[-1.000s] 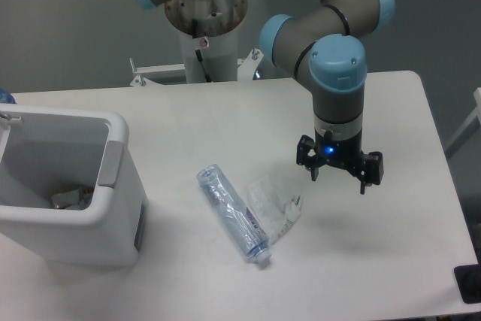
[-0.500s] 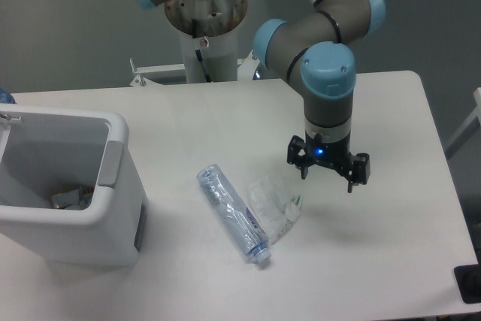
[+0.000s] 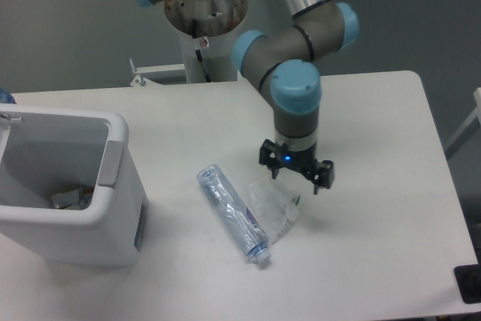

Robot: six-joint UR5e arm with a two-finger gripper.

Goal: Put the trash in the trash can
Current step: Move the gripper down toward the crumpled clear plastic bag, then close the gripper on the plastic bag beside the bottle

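Note:
A crushed clear bottle [image 3: 231, 213] with a blue-white label lies on the table, its white cap toward the front. Touching its right side is a crumpled clear wrapper [image 3: 273, 207]. My gripper [image 3: 295, 180] hangs open just above the wrapper's upper right edge, fingers pointing down and nothing between them. The white trash can [image 3: 113, 186] stands at the left edge of the table, with some scraps on its grey floor.
The arm's base column [image 3: 204, 31] rises behind the table at the back centre. A dark object [image 3: 470, 283] sits at the front right corner. The table's right edge [image 3: 440, 148] runs well away from the gripper's side.
The gripper has moved left and slightly down, from right of the wrapper to just above it. It stays open. The bottle and wrapper have not moved.

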